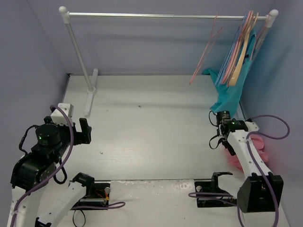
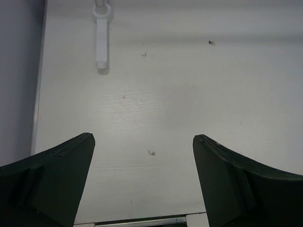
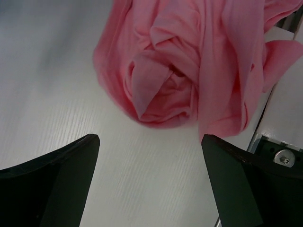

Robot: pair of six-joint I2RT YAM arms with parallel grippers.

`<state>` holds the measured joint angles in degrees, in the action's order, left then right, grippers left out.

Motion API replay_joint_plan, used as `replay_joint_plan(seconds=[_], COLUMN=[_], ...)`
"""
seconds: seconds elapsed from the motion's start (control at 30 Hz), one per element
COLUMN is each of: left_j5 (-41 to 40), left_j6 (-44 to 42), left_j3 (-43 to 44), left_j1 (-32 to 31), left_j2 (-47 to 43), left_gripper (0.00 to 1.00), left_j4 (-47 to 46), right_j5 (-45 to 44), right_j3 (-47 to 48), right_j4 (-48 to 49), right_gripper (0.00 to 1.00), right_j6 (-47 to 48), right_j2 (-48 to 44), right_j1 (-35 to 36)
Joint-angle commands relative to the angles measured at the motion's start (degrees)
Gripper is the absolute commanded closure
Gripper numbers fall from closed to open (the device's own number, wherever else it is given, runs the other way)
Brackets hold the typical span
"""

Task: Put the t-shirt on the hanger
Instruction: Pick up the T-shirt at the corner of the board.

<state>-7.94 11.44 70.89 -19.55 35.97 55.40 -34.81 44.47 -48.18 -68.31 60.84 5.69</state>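
Well, the right wrist camera shows the t-shirt [image 3: 180, 66] plainly, a crumpled salmon-pink heap on the table [image 3: 57, 71] just beyond the released right end effector [image 3: 150, 138]; overhead only a scrap peeks out at four o'clock. The thin pink hanger [image 1: 200, 59] hangs from the rail [image 1: 165, 16] at one o'clock. The left end effector [image 2: 143, 138] gapes empty too.

No text, label, brand, number or sign can be read in any of the three views.
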Motion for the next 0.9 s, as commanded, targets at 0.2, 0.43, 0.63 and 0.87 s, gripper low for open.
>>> replay_joint_plan(seconds=[0.2,0.43,0.63,0.87], left_j5=[0.48,-0.05,0.03,2.93], left_j6=[1.13,1.13,1.04,2.09], left_j3=[1.44,2.58,3.02,2.32], left_j1=[-0.31,-0.31,-0.31,-0.4], left_j2=[-0.63,-0.55,0.59,2.88], left_gripper=[0.13,0.13,0.13,0.13], left_j4=[0.06,0.59,-0.37,-3.45], right_j5=[6.56,9.06,12.81,25.04], right_j3=[-3.6,-2.9,0.88,10.97], right_j4=[19.52,21.04,14.18,14.7], right_gripper=[0.07,0.95,1.0,1.0], right_j6=[8.72,10.92,10.83,16.62], right_j2=[13.67,16.51,5.01,0.23], right_j1=[-21.14,-19.42,-1.96,19.94])
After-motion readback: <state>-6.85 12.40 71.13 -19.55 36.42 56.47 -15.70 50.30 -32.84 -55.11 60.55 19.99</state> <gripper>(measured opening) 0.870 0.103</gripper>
